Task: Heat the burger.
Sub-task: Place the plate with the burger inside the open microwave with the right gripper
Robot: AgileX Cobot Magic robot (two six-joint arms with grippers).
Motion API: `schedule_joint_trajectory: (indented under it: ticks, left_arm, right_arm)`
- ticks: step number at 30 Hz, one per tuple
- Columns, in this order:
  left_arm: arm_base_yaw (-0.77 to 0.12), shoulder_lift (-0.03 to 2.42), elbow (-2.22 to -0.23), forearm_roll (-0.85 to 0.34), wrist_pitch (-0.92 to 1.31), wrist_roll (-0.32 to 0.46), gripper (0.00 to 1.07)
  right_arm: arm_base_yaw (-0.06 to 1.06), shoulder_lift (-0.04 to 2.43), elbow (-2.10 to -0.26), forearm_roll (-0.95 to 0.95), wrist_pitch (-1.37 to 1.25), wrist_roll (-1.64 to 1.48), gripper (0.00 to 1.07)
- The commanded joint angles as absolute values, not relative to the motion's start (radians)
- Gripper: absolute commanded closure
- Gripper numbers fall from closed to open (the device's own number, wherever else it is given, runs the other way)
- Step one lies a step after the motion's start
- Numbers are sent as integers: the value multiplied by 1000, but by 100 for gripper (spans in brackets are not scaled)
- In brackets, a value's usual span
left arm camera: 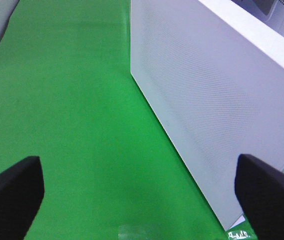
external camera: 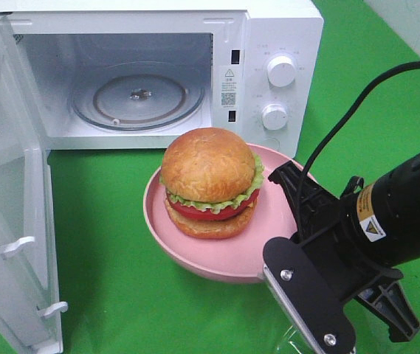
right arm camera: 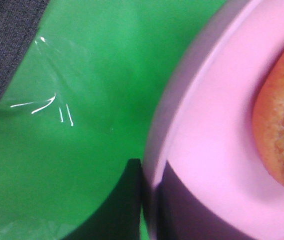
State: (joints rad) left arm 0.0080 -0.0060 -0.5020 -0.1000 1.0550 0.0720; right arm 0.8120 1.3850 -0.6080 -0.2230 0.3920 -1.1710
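The burger (external camera: 210,181), with a golden bun, lettuce, tomato and patty, sits on a pink plate (external camera: 228,258) in front of the open microwave (external camera: 269,44). My right gripper (external camera: 270,267) is shut on the plate's near right rim. In the right wrist view one dark finger (right arm camera: 127,200) lies under the rim of the plate (right arm camera: 206,150) and the other on top, with the burger's bun (right arm camera: 281,125) at the edge. My left gripper (left arm camera: 142,195) is open and empty, its fingertips (left arm camera: 12,192) wide apart beside the microwave door's outer face (left arm camera: 216,100).
The microwave door (external camera: 10,192) stands swung open at the left. The glass turntable (external camera: 137,99) lies inside the cavity. Two knobs (external camera: 280,71) are on the right panel. A green cloth (external camera: 114,273) covers the table.
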Motion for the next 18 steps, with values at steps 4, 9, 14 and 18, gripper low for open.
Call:
schedule_joint_trajectory:
  ticks: [4, 9, 14, 18]
  left_arm:
    - [8, -26, -498, -103, 1041, 70, 10]
    - [8, -26, -498, -103, 1041, 70, 10]
    - [8, -26, -498, -103, 1041, 70, 10]
    - [8, -26, -498, -103, 1041, 70, 10]
  right_arm:
    - [781, 1373, -620, -93, 336, -1355, 107]
    - [784, 1373, -620, -98, 344, -1349, 107]
    - [784, 1377, -638, -96, 348, -1339, 107]
    - [784, 1377, -662, -96, 342, -1312, 107]
